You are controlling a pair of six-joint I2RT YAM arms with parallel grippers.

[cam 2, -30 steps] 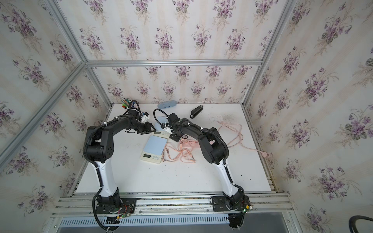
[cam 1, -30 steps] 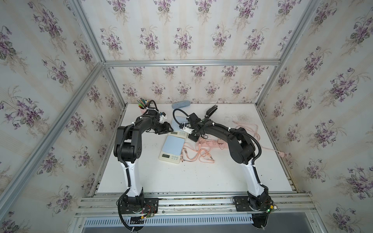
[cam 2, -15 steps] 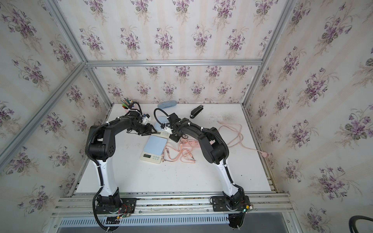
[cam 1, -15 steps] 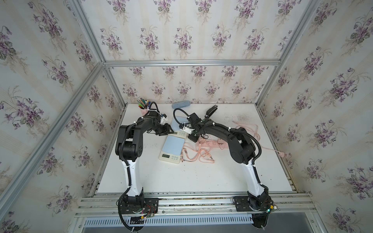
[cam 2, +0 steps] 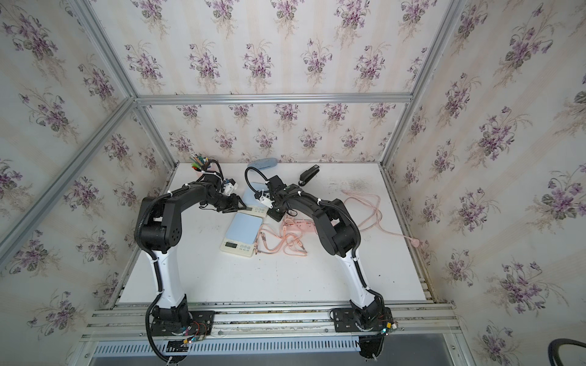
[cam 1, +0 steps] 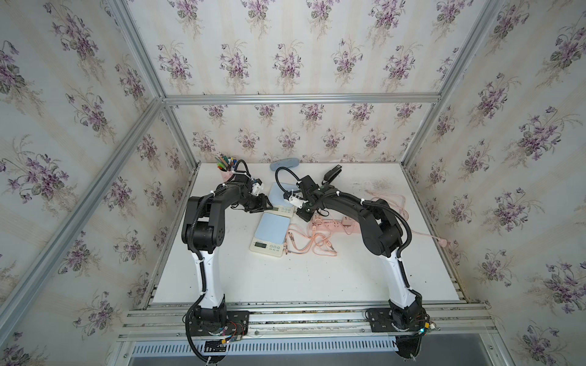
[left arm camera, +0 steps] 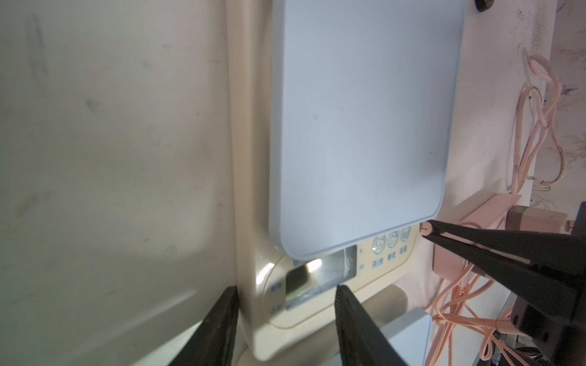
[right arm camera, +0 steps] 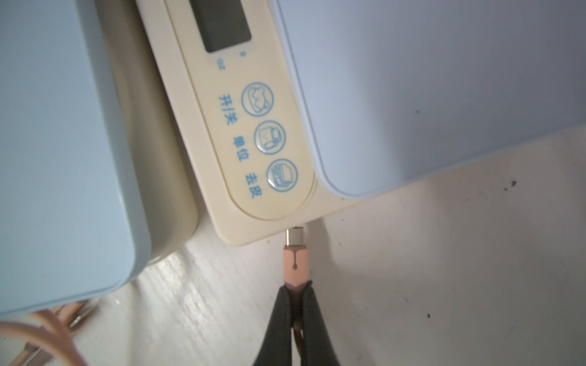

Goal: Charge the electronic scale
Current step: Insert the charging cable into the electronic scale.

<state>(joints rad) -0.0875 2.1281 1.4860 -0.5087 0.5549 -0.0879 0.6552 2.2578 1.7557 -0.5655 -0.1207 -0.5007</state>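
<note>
Blue-topped scales (cam 1: 271, 231) number two (one pink plug (right arm camera: 295, 263) touches the farther scale (cam 1: 279, 197)).

**Open front, crowded back**

The front part of the surface (cam 1: 285, 279) lies bare between the two arm bases — wide room to pass. Midway back, the near scale (cam 1: 269, 234) lies against the far scale (cam 1: 280, 198) with no gap showing. A tangle of pink cables (cam 1: 312, 246) and the pink power strip (cam 1: 331, 225) fill the right flank. The left claw (left arm camera: 287, 290), jaws apart, sits over the far scale's front left corner. The right claw (right arm camera: 297, 286), pinching the USB-C plug (right arm camera: 295, 263), takes the slot at the far scale's right side. Along the back wall stand a pen cup (cam 1: 225, 172), a blue pouch (cam 1: 284, 164) and a stapler (cam 1: 332, 173) — a loose pink cord (cam 1: 444, 243) trails toward the right edge.
</note>
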